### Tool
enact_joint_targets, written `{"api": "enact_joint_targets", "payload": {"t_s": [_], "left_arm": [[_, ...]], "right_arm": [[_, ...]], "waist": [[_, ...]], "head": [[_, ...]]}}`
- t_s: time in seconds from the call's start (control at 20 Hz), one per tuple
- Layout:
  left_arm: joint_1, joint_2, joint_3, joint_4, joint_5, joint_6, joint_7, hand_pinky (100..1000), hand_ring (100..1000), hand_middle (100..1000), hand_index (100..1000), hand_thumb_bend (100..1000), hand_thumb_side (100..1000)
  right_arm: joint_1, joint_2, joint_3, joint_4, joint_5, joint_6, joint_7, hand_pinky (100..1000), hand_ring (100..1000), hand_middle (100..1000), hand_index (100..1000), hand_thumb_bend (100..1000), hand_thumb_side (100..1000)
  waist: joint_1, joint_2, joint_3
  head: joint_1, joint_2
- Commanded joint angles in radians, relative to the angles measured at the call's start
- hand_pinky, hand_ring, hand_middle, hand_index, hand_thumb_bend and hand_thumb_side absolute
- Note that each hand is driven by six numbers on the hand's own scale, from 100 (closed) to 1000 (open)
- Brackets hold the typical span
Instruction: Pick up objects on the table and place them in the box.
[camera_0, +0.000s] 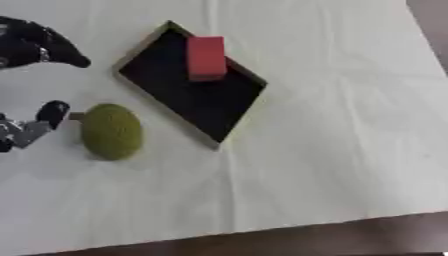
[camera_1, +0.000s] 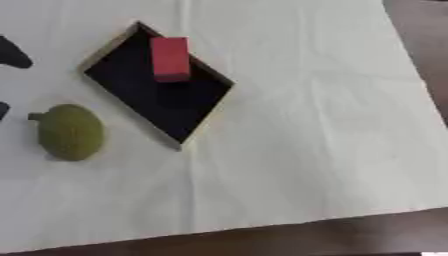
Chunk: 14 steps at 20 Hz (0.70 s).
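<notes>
Green bumpy fruit (camera_0: 111, 131) w/ short stem lies on white tablecloth (camera_0: 332, 150), at 7 o'clock from black box (camera_0: 201, 97). Red block (camera_0: 206, 57) sits inside box. Left hand (camera_0: 35, 47) spread open beside fruit, holding nothing.

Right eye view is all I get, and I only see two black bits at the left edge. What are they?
Observer: They belong to the robot's left hand. The left eye view shows more of it: a curved black part above and a black tip below.
Operator: Is it grabbing the green fruit?
Observer: No. The lower tip sits close beside the brown stub of the green fruit; I cannot tell if they touch.
Operator: Is it all black?
Observer: No, there is silver metal behind the lower tip.
</notes>
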Motion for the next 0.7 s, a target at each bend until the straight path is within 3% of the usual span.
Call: {"api": "enact_joint_targets", "payload": {"t_s": [0.05,0.3,0.45,0.7], "left_arm": [[-0.003,0.047,-0.001,-0.014,0.0,0.002,-0.034,793,830,759,886,119,474],[0.01,0.067,-0.008,-0.014,0.001,0.01,-0.063,822,860,789,897,200,520],[0.005,0.069,-0.027,-0.014,-0.02,0.025,-0.058,883,899,806,911,356,576],[-0.015,0.052,-0.087,-0.014,-0.054,0.121,-0.018,871,878,740,866,473,669]], "right_arm": [[0.005,-0.038,-0.024,-0.035,0.015,-0.001,-0.022,997,1000,681,773,100,354],[0.021,-0.035,-0.029,-0.051,0.028,0.008,-0.032,1000,1000,677,770,100,376],[0.022,-0.027,-0.029,-0.055,0.03,0.019,-0.029,1000,1000,672,767,100,405],[0.027,-0.016,-0.027,-0.058,0.032,0.035,-0.012,1000,1000,669,766,100,434]], "waist": [[0.007,-0.017,-0.003],[0.014,-0.01,0.0],[0.019,-0.006,0.004],[0.025,-0.005,0.003]], "head": [[0.013,-0.019],[0.028,-0.029],[0.033,-0.03],[0.042,-0.028]]}}
